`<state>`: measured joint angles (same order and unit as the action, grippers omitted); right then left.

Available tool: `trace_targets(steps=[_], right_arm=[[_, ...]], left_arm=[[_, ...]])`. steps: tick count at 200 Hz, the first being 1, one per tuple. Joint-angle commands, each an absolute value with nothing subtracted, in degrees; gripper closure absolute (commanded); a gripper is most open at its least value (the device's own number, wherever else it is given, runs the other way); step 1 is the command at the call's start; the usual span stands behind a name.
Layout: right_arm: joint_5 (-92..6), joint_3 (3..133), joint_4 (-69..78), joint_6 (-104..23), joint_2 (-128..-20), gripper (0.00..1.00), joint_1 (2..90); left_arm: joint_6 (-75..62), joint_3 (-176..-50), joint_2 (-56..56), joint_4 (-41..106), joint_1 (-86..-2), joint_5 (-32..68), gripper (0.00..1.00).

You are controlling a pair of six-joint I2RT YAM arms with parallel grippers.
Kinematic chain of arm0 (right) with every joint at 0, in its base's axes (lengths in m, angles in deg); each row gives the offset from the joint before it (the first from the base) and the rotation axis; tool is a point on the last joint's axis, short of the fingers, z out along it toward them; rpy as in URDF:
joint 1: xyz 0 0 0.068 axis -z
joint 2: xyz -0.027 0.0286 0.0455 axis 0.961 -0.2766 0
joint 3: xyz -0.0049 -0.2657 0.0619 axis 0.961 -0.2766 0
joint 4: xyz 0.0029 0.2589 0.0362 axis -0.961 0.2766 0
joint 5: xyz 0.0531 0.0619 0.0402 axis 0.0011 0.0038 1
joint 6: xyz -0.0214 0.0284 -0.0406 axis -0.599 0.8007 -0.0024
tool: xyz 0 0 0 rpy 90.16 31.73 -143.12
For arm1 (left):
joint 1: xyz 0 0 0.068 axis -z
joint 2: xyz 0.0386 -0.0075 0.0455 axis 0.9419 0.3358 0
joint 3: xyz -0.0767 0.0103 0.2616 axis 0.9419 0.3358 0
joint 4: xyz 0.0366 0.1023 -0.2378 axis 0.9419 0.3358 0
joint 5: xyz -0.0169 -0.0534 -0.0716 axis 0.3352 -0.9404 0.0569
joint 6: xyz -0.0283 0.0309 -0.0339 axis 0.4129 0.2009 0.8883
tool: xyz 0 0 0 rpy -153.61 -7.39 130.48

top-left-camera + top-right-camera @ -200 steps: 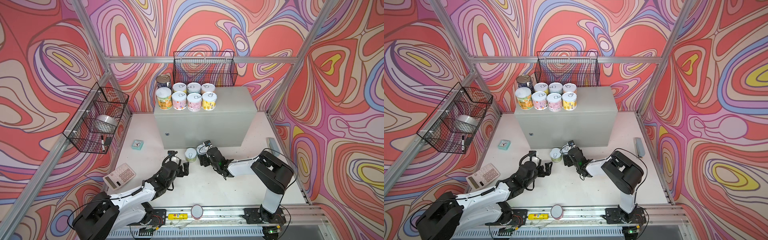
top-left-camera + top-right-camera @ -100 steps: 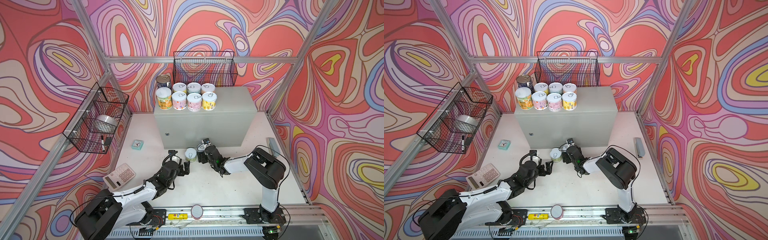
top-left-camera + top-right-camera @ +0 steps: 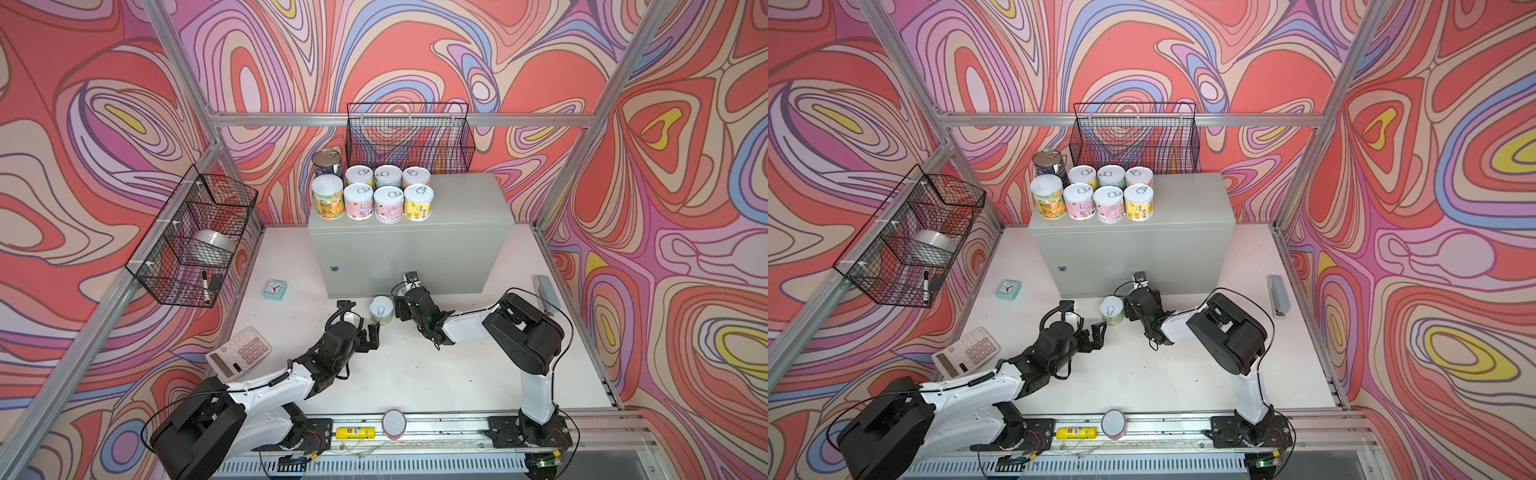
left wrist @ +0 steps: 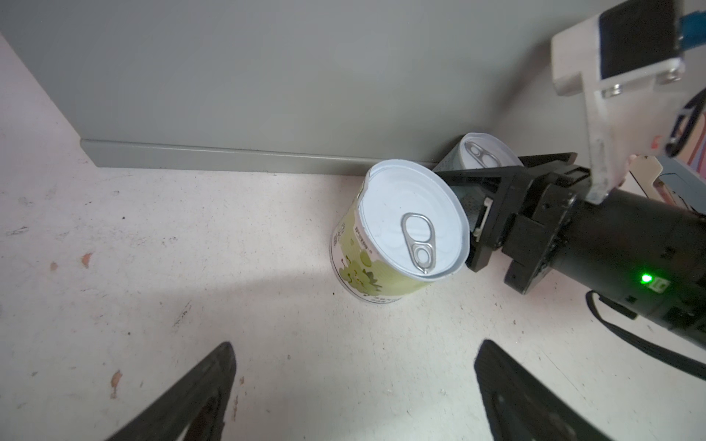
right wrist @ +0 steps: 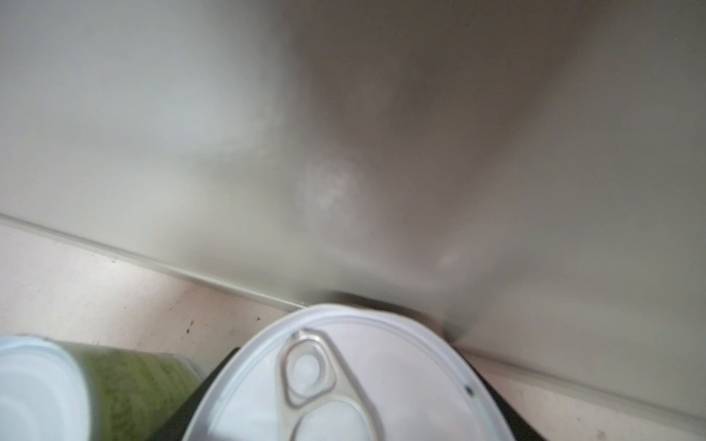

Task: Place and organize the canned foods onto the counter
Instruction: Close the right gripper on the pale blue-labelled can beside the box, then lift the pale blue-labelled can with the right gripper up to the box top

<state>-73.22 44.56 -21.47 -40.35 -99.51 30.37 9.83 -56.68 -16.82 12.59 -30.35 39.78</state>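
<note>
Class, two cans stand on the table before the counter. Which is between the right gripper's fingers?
The grey-blue-labelled can closer to the counter, straddled by the right gripper; the green-labelled can stands outside its fingers.

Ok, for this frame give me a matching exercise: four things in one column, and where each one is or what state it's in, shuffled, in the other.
Things
1. green-labelled can
2. greyish-labelled can
3. tall yellow-orange can
4. left gripper

Places or states
A. open, holding nothing
B. on the counter, at the left end of the front row
C. between the fingers of the right gripper, at the foot of the counter
D. upright on the table, in neither gripper

Pairs: 1-D, 2-C, 3-B, 4-A
</note>
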Motion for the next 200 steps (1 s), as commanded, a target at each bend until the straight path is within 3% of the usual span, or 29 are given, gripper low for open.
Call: trace_targets(steps=[1,21,46,86,133,174,200], right_arm=[[-74.6,42.0,-20.8,-38.9,-97.9,0.42,30.8],[-74.4,40.4,-20.8,-38.7,-96.0,0.64,30.8],[-74.6,38.4,-19.4,-38.0,-92.7,1.0,30.8],[-72.7,35.6,-12.3,-36.5,-84.1,1.0,30.8],[-64.5,38.2,9.2,-35.7,-68.2,1.0,30.8],[-61.4,51.3,32.8,-35.9,-55.6,1.0,30.9],[-64.6,69.5,50.0,-37.6,-58.7,1.0,31.1]], left_arm=[[9.5,-57.5,-16.2,10.8,-30.7,39.7,0.01],[9.2,-57.7,-16.4,11.4,-30.7,39.5,0.01],[8.9,-57.8,-16.6,11.5,-30.7,39.6,0.01],[8.3,-59.0,-16.5,12.4,-30.7,38.9,0.01],[7.8,-60.2,-17.0,14.4,-30.7,36.7,0.01],[7.5,-60.9,-17.6,16.1,-30.7,34.8,0.01],[6.7,-62.4,-17.8,18.0,-30.7,31.9,0.02]])
